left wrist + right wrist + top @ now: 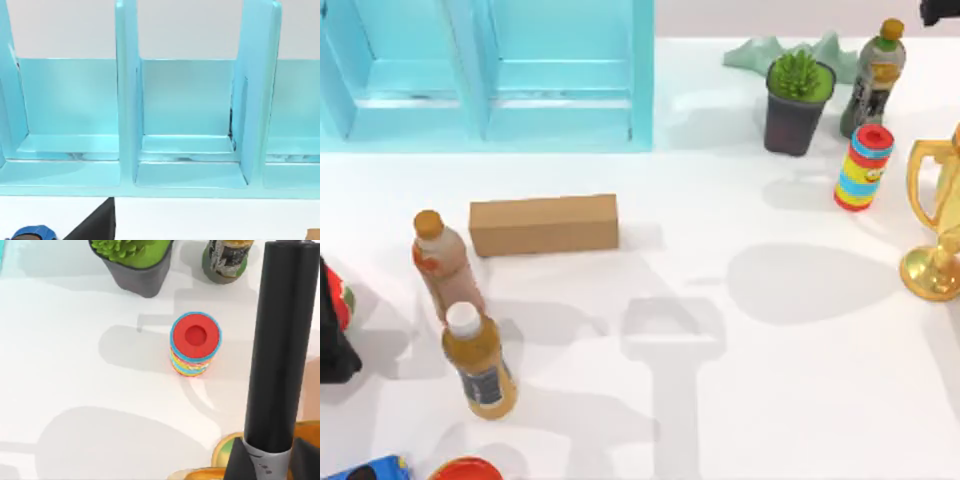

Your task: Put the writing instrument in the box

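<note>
Status: grasp done, transport and drop left.

- Right end effector [267, 462] is clamped on the pen [279, 340]. In the right wrist view, dark fingers [236, 460] sit on either side of its pale band, and the black barrel sticks out well past them.
- Pen is off the counter [770, 380], held in the air just beside the striped can [195, 342], with the gold trophy [935, 240] under the grip end.
- I read the blue divided box [560, 130] as the target. It sits well apart from the striped can [864, 167], across the counter toward the top view's left.
- Compartments seen in the left wrist view look bare, nothing in them, so the placing is not yet done.
- Brown carton [544, 224] is closed and also well apart from the striped can, on the blue box side. I doubt it's the target.
- Left arm looks idle. Its wrist camera faces the blue box's dividers [127, 100].

Remaining, my estimate:
- Carry the pen from the striped can over to the blue box, and clear the potted plant [798, 100] just beside the can on the way.
- Line the barrel up with one compartment between the dividers.
- Lower it and release.

Roughly a third done. The risk is the long overhang of the barrel clipping a divider on entry.
</note>
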You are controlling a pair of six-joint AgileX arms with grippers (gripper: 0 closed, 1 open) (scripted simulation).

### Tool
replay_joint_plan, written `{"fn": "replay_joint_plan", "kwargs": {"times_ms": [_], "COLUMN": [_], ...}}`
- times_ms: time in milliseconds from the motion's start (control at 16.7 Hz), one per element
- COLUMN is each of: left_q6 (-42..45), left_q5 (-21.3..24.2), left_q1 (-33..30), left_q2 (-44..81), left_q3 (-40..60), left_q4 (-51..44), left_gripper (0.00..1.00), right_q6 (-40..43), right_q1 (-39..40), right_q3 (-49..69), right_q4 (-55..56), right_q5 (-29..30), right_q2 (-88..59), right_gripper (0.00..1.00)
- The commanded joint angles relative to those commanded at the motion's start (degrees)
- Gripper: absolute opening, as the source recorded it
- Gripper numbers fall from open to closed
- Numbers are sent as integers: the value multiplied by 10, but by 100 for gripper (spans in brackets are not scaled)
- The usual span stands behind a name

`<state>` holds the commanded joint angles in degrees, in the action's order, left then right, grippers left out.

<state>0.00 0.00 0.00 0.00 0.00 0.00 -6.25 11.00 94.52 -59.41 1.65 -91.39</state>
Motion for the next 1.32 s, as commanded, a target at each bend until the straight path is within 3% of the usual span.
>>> {"fn": "replay_joint_plan", "kwargs": {"times_ms": [360,660,900,1320], "left_q6": [0,0,0,0], "left_q5": [0,0,0,0], "left_q1": [0,0,0,0], "left_q2": [0,0,0,0], "left_q3": [0,0,0,0], "left_q4": [0,0,0,0], "left_gripper": [100,100,100,100], "right_q6": [-279,-397,-430,-426], "right_q1": [-316,-502,-548,-530], "right_q3": [-95,-188,-221,-230], "right_q4": [26,59,71,84], "right_q5": [-61,-126,-151,-148], "right_q2": [28,-7,-26,-28], "right_gripper": [0,0,0,0]}}
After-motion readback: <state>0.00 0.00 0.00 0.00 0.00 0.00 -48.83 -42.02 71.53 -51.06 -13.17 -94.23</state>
